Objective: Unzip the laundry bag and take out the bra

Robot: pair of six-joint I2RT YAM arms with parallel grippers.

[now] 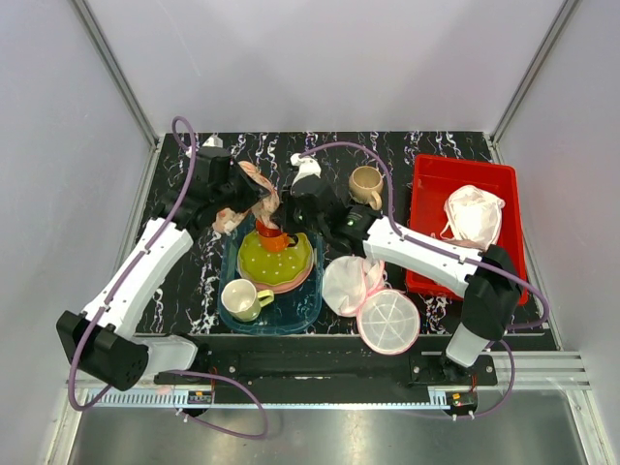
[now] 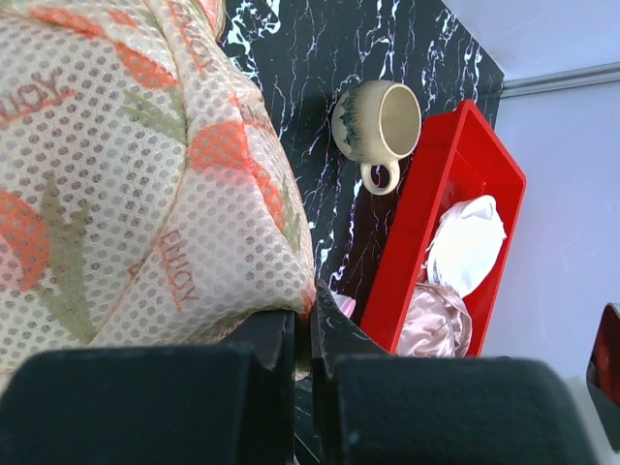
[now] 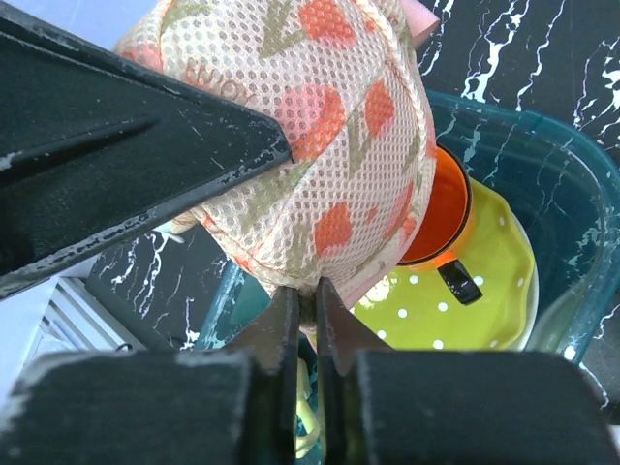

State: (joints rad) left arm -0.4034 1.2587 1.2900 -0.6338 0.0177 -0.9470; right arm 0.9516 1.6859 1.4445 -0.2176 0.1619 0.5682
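Observation:
The laundry bag (image 1: 257,182), peach mesh with red-orange motifs, hangs in the air between my two grippers, over the back of the teal tray. My left gripper (image 1: 242,199) is shut on the bag's lower edge; in the left wrist view (image 2: 308,325) the bag (image 2: 126,174) fills the left side. My right gripper (image 1: 289,205) is shut on the bag's bottom seam, seen in the right wrist view (image 3: 306,300) under the bulging bag (image 3: 310,126). The bra is not in view; the mesh hides what is inside.
A teal tray (image 1: 302,315) holds a yellow-green plate (image 1: 281,260), an orange cup (image 1: 272,236) and a cream mug (image 1: 242,298). A tan mug (image 1: 366,184) stands behind. A red bin (image 1: 426,174) holds white and pale pink cloth (image 2: 441,325). White mesh pouches (image 1: 387,323) lie front right.

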